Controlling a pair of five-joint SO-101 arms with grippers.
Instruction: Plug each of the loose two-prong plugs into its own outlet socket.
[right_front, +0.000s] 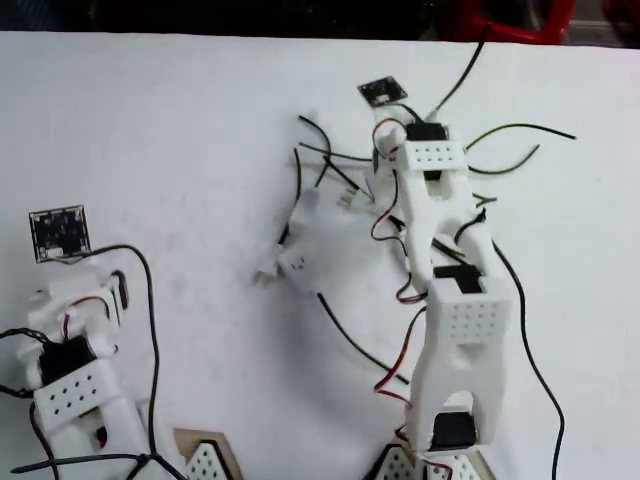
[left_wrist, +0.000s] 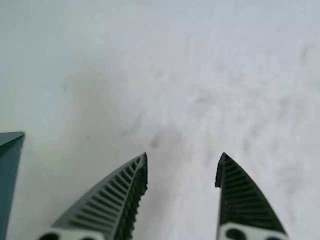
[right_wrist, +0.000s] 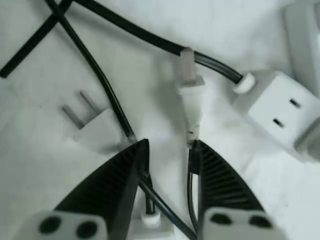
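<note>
My right hand (right_wrist: 170, 145) is out over the far middle of the table (right_front: 150, 120), jaws partly open and holding nothing. One plug (right_wrist: 189, 97) lies on its side just beyond my fingertips (right_wrist: 131, 159), its cord running back between them. A second plug (right_wrist: 97, 125) lies flat beside it. The socket (right_wrist: 277, 107) sits on the first plug's other side, both slots unfilled, with black cords (right_wrist: 150, 37) crossing beyond. My left hand (left_wrist: 183, 157) hangs at the near left, jaws wide over bare table.
</note>
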